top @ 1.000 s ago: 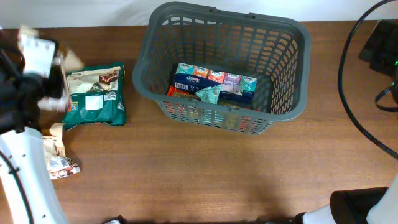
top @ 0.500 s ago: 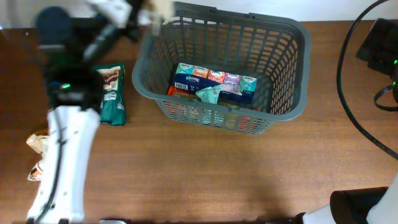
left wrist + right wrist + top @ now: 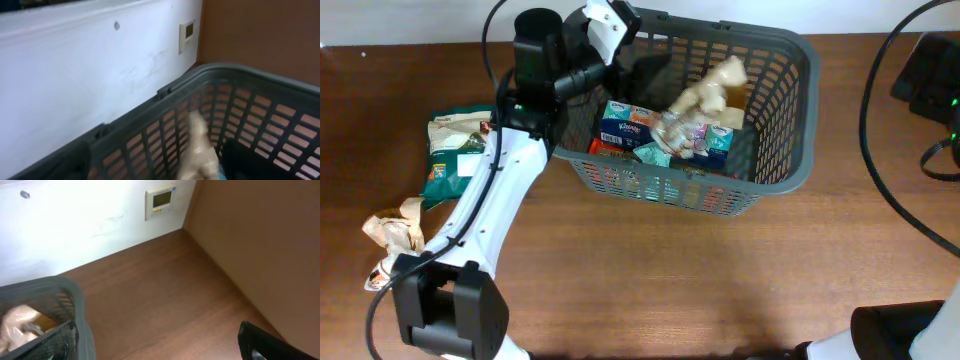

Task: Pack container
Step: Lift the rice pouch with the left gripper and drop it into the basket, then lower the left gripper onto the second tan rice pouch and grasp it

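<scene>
The container (image 3: 802, 60) is a dark grey slotted basket at the back middle of the table. Inside lie a multi-pack of tissue boxes (image 3: 632, 122) and other packets. A beige packet (image 3: 705, 98) shows as a blur over them, apart from any gripper; it also shows in the left wrist view (image 3: 200, 150) against the basket wall (image 3: 210, 75). My left gripper (image 3: 612, 18) hangs over the basket's back left rim, open and empty; its fingers are dark blurs at the bottom of its own wrist view. In the right wrist view two dark fingers show, with nothing held.
A green bag (image 3: 460, 155) lies on the table left of the basket, with crumpled beige packets (image 3: 392, 232) nearer the front left. A black cable (image 3: 876, 150) and a dark device (image 3: 930, 70) sit at the right. The right arm's base (image 3: 900, 335) is at the front right corner.
The left arm swung from the far left to the basket's back left rim. Its gripper let go of the beige packet, which now drops into the basket. The right arm stayed still.
</scene>
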Robot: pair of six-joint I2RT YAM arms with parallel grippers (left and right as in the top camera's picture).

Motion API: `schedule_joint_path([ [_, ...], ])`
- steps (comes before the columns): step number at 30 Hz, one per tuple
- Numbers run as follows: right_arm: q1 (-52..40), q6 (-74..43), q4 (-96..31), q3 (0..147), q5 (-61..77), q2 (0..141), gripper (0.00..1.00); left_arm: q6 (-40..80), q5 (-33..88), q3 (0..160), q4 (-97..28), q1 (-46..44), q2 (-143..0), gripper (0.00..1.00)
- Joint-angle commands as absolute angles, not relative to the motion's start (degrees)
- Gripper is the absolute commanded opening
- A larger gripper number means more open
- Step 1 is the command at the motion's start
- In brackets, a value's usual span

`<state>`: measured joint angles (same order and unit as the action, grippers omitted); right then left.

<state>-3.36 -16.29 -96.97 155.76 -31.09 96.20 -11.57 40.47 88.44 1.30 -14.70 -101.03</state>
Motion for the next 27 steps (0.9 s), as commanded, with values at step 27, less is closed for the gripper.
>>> schedule_joint_path([
  [27,-2.92,-16.4,-97.12,155.81,-30.15,96.14,0.99,-19.9,-9.72,75.94,-60.88,30.35,-83.92,0.87],
])
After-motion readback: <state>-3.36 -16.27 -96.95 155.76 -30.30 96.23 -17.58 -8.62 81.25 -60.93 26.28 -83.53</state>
